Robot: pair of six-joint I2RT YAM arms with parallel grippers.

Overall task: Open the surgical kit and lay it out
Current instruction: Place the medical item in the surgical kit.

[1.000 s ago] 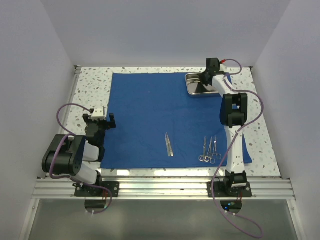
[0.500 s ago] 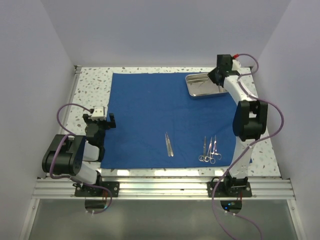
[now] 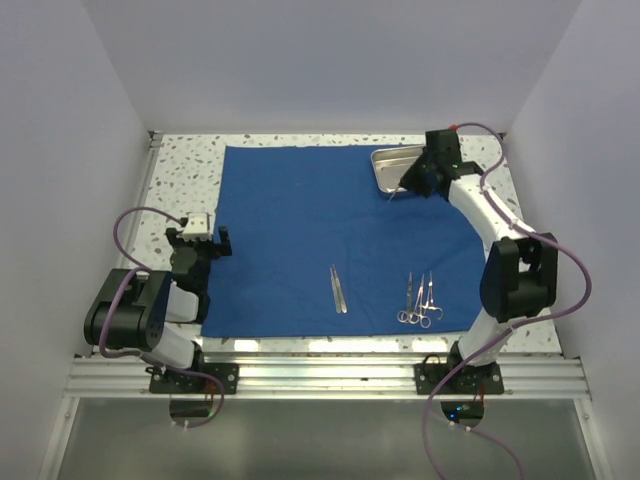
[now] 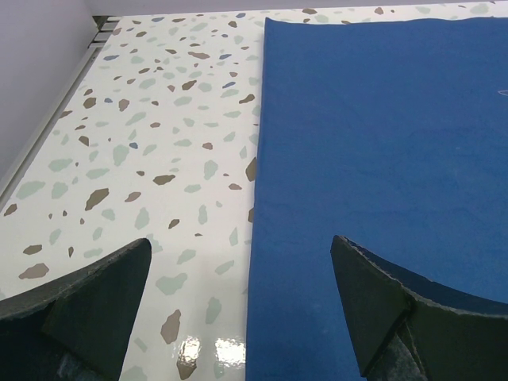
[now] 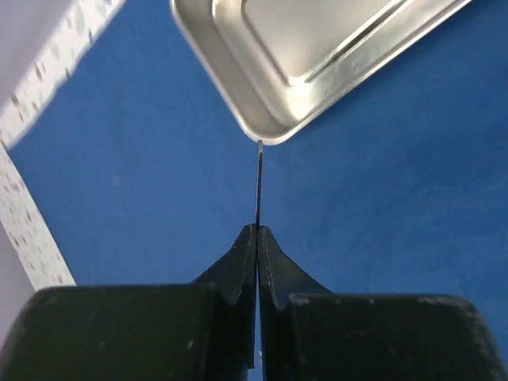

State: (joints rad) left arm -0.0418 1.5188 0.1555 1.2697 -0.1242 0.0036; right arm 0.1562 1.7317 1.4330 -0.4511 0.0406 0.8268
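Observation:
The royal-blue cloth [image 3: 300, 230] lies spread flat on the table. The steel tray [image 3: 388, 163] sits on its far right part and looks empty in the right wrist view [image 5: 317, 55]. Tweezers [image 3: 339, 288] and ring-handled forceps [image 3: 420, 300] lie on the cloth near its front edge. My right gripper [image 3: 408, 186] [image 5: 258, 230] is shut on a thin steel tool [image 5: 259, 178], seen edge-on, above the cloth just beside the tray's near corner. My left gripper [image 3: 200, 242] [image 4: 240, 242] is open and empty over the cloth's left edge [image 4: 258, 159].
The speckled table [image 3: 180, 175] shows bare to the left of the cloth and along the right side [image 3: 520, 260]. Walls close in the table on the left, back and right. A metal rail [image 3: 320, 375] runs along the front edge.
My right gripper has moved from over the tray to its near left corner, with the thin steel tool in its jaws. The left arm has not moved.

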